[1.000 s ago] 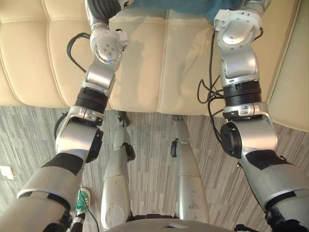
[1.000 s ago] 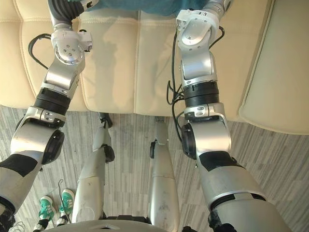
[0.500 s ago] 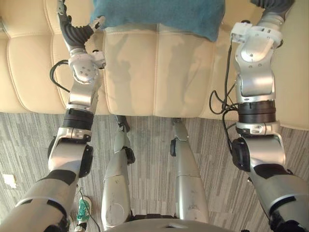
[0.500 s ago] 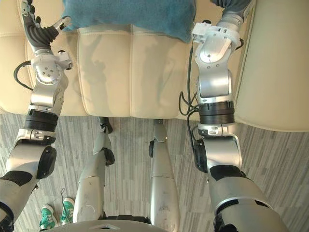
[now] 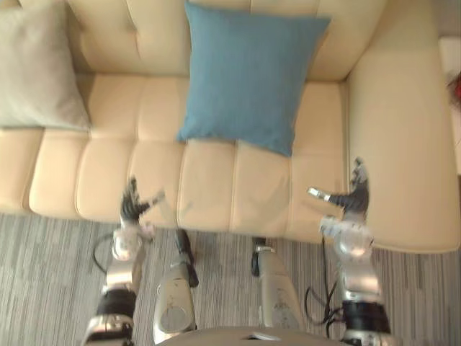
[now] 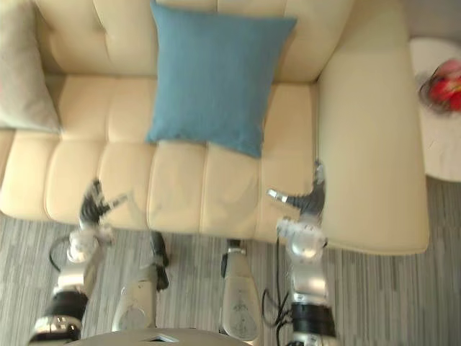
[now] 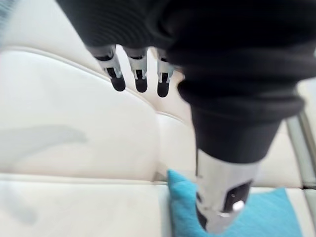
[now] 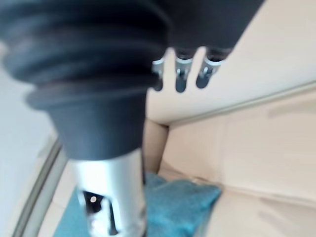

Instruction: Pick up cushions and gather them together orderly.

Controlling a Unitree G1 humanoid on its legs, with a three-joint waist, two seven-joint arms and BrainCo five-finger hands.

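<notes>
A cream sofa [image 5: 209,187] is seen from above, with two cushions on it and two robot hands at its front edge.

A blue cushion [image 5: 248,76] stands near the right end of the sofa, leaning back against the backrest with its lower edge on the seat. It is close to square, so it has no clear long axis. Its lower edge runs along the sofa's width and dips slightly toward the armrest on the robot's right, so the cushion sits a little askew. A pale grey cushion [image 5: 36,68] rests against the backrest at the sofa's other end, on the robot's left, well apart from the blue one.

The left hand [image 5: 132,207] and right hand [image 5: 354,198] both hover over the sofa's front edge. Each is released, fingers straight and thumb spread, holding nothing.

The blue cushion lies farther back on the sofa than both hands and between them, so neither hand looks clearly nearer. The grey cushion is nearer the left hand. Reaching either cushion likely means moving toward the backrest.
</notes>
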